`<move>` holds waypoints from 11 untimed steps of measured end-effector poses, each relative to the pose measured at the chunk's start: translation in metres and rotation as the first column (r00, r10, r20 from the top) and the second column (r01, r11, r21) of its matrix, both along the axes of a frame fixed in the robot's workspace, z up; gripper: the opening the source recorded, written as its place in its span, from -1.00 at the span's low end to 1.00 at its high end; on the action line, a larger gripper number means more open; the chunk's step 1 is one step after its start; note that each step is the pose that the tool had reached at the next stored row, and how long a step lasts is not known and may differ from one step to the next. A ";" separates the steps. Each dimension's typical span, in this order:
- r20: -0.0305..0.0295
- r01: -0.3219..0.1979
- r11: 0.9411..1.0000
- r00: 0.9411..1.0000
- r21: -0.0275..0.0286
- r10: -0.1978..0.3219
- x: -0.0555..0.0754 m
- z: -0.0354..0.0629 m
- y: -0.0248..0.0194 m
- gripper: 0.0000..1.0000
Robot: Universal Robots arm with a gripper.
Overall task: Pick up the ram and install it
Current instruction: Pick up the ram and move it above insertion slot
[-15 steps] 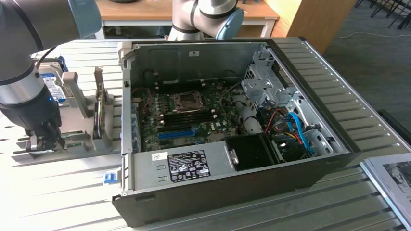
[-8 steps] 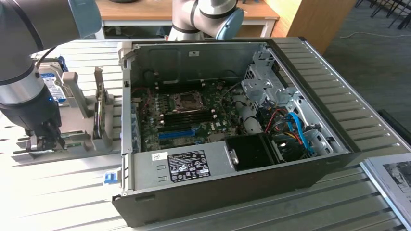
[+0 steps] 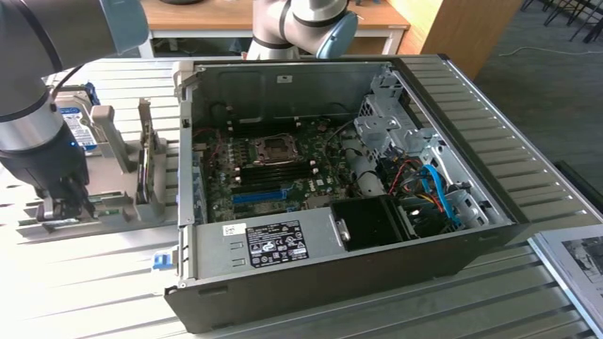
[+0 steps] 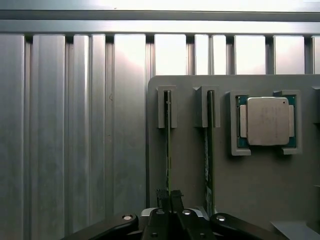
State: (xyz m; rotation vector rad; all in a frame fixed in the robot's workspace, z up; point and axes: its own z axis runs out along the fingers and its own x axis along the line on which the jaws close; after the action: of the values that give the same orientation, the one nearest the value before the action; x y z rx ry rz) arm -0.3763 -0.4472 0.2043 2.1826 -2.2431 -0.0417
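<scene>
In the wrist view, my hand (image 4: 169, 196) is right over the gray holder (image 4: 187, 175). My two fingertips (image 4: 162, 195) are squeezed tight on the thin edge of the ram (image 4: 168, 150). The ram stands up on its long edge in a slot of the holder, and I grip it near the middle of its length. Its far end sits in a little gray clip. Just beside it a second green stick (image 4: 209, 150) stands in its own slot. Past that one, the square silver chip (image 4: 267, 121) lies flat in its own frame. The holder rests on the striped metal tabletop (image 4: 75, 130).

In the exterior view, my hand (image 3: 64, 205) is low at the exterior view's left, down at the holder (image 3: 113, 205). My gray arm (image 3: 28, 106) goes up from it to the upper left corner of the frame. A hard drive (image 3: 75, 123) with a blue and white label stands behind the holder. The big open computer case (image 3: 311, 282) fills the middle of the frame. Inside it, in the middle of the green board, I see the long dark slots (image 3: 275, 167) lying side by side. They look bare to me.

So I think I am only at the start. I have caught the ram, but it is not lifted out of its slot yet. It is well apart from the computer. Nothing has been put into the case so far.
</scene>
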 end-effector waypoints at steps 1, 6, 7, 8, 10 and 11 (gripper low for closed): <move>0.000 0.000 1.000 1.000 0.000 0.000 0.000 0.0010 0.0000 -0.76; 0.000 0.000 1.000 1.000 0.000 0.000 0.000 0.0060 0.0000 -0.76; 0.000 0.000 1.000 1.000 0.000 0.000 0.000 0.0071 0.0000 -0.76; 0.000 0.000 1.000 1.000 0.000 0.000 0.000 0.0084 0.0000 -0.76; 0.000 0.000 1.000 1.000 0.000 0.000 0.000 0.0106 0.0000 -0.76; 0.000 0.000 1.000 1.000 0.000 0.000 0.000 0.0117 0.0000 -0.76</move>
State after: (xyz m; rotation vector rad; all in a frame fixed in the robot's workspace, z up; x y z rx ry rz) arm -0.3763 -0.4472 0.2160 2.1826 -2.2431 -0.0417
